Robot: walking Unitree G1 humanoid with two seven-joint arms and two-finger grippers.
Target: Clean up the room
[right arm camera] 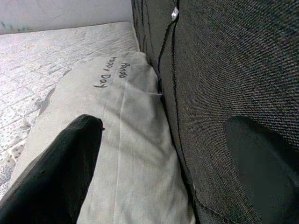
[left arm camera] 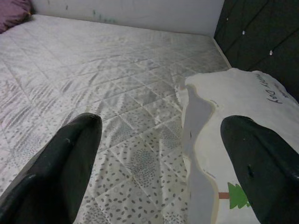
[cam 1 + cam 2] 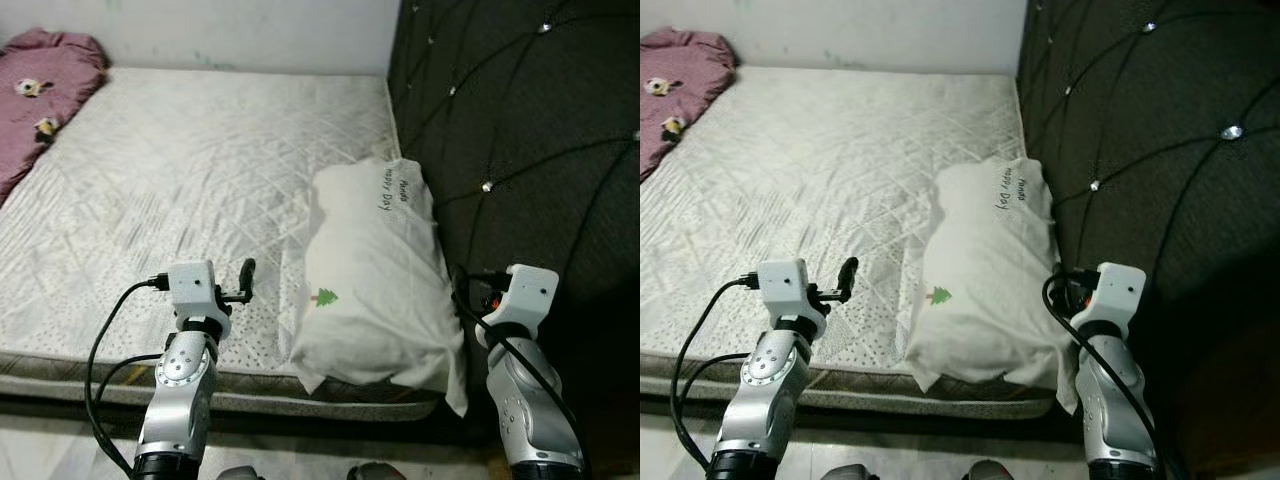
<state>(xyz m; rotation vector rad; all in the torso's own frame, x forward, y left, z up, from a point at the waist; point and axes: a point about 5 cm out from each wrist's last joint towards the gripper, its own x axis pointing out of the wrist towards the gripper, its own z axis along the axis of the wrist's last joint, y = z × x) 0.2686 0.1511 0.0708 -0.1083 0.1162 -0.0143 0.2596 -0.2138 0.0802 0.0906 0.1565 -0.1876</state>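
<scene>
A white pillow (image 3: 370, 270) with a small green tree print and dark lettering lies on the right side of the bare quilted mattress (image 3: 200, 170), lengthwise against the dark headboard (image 3: 520, 130). Its near end hangs over the mattress's front edge. My left gripper (image 2: 161, 123) hovers open above the front edge of the mattress, just left of the pillow, with nothing between its fingers. My right gripper (image 1: 163, 122) is open at the pillow's right side, one finger (image 1: 56, 172) over the pillow and the other (image 1: 261, 172) in front of the headboard.
A crumpled maroon blanket (image 3: 40, 90) with small pale patches lies at the mattress's far left corner, by the white wall. The tufted headboard rises along the right. A strip of pale floor (image 3: 60, 440) shows below the bed's front edge.
</scene>
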